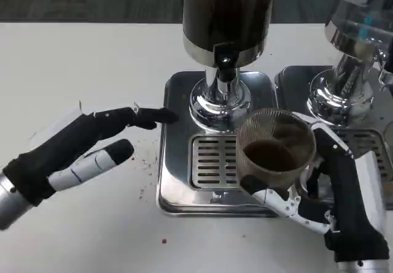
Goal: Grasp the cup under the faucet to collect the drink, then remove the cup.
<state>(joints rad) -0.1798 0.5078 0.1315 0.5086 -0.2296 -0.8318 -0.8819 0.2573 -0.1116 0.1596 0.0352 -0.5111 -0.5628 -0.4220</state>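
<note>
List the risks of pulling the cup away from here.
The right hand holds a cup with dark drink in it, so a jerk or tilt could slosh it onto the drip tray. The second dispenser stands close beside the cup; swinging right might knock it.
</note>
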